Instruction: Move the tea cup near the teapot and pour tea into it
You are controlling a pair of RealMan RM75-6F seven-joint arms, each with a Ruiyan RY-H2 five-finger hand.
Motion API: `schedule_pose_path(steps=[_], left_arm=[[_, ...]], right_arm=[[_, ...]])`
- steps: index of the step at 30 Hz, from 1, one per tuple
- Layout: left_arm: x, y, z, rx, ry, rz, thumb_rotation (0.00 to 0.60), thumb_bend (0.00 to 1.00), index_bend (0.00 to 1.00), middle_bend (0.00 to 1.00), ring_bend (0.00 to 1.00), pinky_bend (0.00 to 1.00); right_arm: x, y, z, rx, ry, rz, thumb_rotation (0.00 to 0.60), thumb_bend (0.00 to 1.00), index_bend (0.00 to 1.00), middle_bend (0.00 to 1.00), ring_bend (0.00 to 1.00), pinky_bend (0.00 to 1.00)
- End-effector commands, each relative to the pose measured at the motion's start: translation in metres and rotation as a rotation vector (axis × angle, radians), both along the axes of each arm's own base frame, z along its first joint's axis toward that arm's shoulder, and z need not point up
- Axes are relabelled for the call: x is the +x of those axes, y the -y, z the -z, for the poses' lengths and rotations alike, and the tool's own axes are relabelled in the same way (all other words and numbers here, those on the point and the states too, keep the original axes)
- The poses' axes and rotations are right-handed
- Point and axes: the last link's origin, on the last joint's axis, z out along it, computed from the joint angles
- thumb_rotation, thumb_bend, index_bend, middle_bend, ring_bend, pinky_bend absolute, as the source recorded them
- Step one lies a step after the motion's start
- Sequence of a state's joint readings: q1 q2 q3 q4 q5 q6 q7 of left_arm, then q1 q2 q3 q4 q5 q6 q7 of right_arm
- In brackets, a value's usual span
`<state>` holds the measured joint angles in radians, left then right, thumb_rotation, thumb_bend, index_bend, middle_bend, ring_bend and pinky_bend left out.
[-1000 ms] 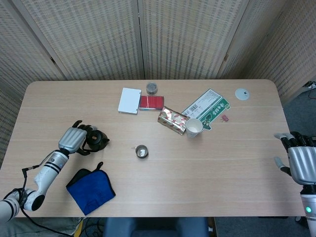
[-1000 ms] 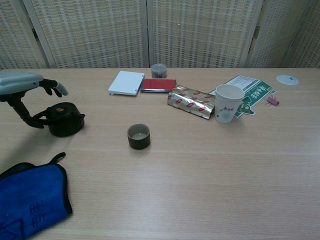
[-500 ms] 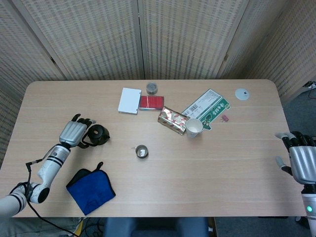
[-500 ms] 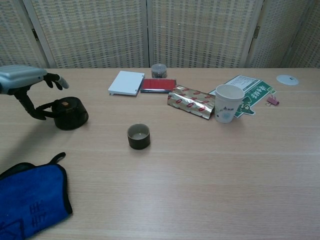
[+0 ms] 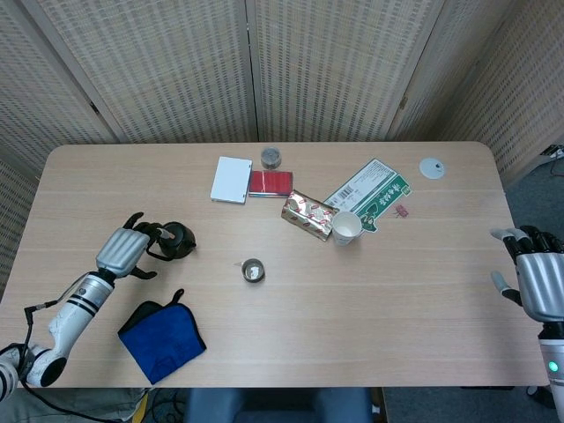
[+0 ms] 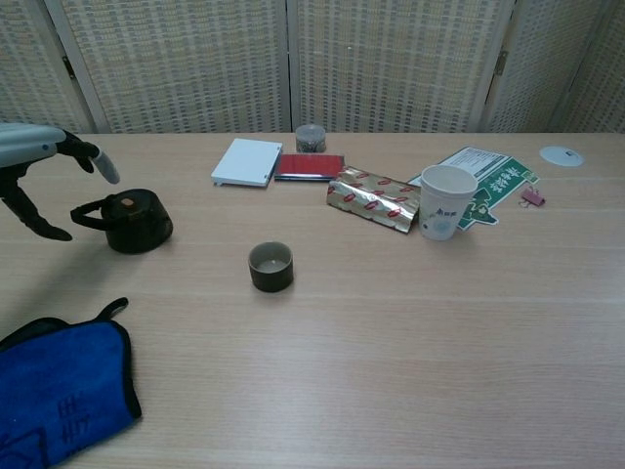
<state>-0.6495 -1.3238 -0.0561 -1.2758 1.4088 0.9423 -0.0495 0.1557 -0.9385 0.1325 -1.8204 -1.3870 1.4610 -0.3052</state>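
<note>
The dark teapot (image 5: 177, 238) (image 6: 135, 220) stands upright at the left of the table, its handle pointing left. My left hand (image 5: 126, 251) (image 6: 37, 174) hovers just left of that handle with fingers spread, holding nothing and not touching the pot. The small dark tea cup (image 5: 253, 270) (image 6: 270, 266) stands alone near the table's middle, to the right of the teapot and nearer me. My right hand (image 5: 536, 275) hangs off the table's right edge, fingers apart and empty, far from both; the chest view does not show it.
A blue cloth (image 5: 161, 340) (image 6: 59, 391) lies at the front left. Behind the cup are a foil packet (image 6: 374, 199), a paper cup (image 6: 444, 201), a green leaflet (image 6: 488, 176), a white box (image 6: 245, 161), a red booklet (image 6: 308, 165) and a small tin (image 6: 310, 137).
My left hand has let go of the teapot handle and drawn back to the left. The teapot stands slightly farther back than a second ago. The right hand barely shifted.
</note>
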Motion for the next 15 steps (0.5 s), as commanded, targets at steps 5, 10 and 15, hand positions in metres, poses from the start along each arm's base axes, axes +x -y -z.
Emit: schedule_pose_path(steps=[5, 10, 15], left_arm=[[-0.008, 0.011, 0.004, -0.031, 0.004, 0.017, 0.6, 0.08, 0.32, 0.27, 0.26, 0.0], [-0.01, 0.009, 0.008, -0.028, -0.005, 0.022, 0.6, 0.08, 0.34, 0.31, 0.29, 0.0], [-0.011, 0.005, 0.011, -0.023, -0.01, 0.03, 0.6, 0.08, 0.37, 0.35, 0.32, 0.0]], right_arm=[[0.004, 0.002, -0.004, -0.013, -0.007, -0.008, 0.6, 0.23, 0.29, 0.3, 0.2, 0.27], [0.005, 0.002, -0.006, -0.016, -0.012, -0.007, 0.6, 0.23, 0.29, 0.3, 0.2, 0.27], [0.004, 0.001, -0.007, -0.02, -0.011, 0.0, 0.6, 0.23, 0.29, 0.3, 0.2, 0.27]])
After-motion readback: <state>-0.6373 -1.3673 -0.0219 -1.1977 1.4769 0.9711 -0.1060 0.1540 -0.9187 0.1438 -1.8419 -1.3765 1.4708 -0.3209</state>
